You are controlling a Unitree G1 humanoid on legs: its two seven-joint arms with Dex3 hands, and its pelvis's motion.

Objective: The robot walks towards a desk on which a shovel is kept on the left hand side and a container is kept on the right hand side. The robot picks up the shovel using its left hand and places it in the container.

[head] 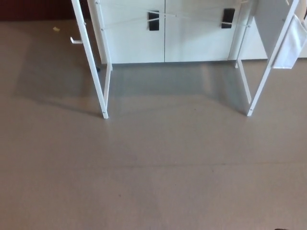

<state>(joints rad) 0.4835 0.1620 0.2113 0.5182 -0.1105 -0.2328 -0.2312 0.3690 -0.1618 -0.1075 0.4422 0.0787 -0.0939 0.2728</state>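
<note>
Only the white legs of a desk show in the head view: the left front leg (92, 62) and the right front leg (268, 64) stand on the grey floor (153, 172). The desk top lies above the picture's edge, so the shovel and the container are out of sight. Neither of my hands appears.
Behind the desk legs stands a white cabinet (165, 33) with two black handles. A white cloth or panel (293, 40) hangs at the desk's right side. A small white scrap (56, 29) lies on the floor at the far left.
</note>
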